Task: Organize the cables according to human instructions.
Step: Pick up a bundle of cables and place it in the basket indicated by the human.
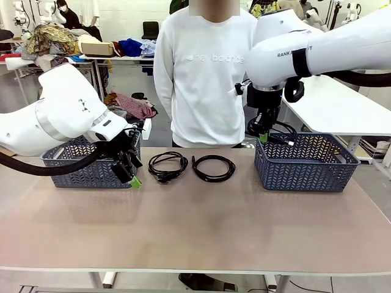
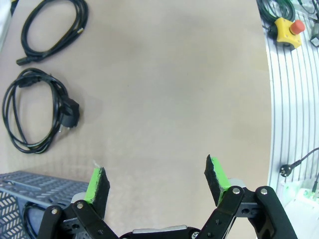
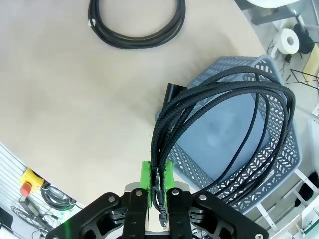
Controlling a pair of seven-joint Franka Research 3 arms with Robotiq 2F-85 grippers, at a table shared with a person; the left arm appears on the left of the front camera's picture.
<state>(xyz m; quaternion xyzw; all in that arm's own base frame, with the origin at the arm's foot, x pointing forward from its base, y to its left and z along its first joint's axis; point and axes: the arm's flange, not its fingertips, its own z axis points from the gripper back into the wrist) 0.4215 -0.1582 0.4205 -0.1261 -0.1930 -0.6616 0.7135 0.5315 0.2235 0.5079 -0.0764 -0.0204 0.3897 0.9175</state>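
In the front view, your right gripper (image 1: 264, 137) hangs over the near-left corner of the right basket (image 1: 305, 163), clenched on the held cable (image 1: 280, 140), likely poised to drop it in. Two loose cables (image 1: 167, 165) lie on the counter (image 1: 195, 232) left of that basket. Farther left is the left gripper (image 1: 134, 175). In the left wrist view it is released and empty above bare counter. In the right wrist view, the pinched strands let the loop dangle over the right basket.
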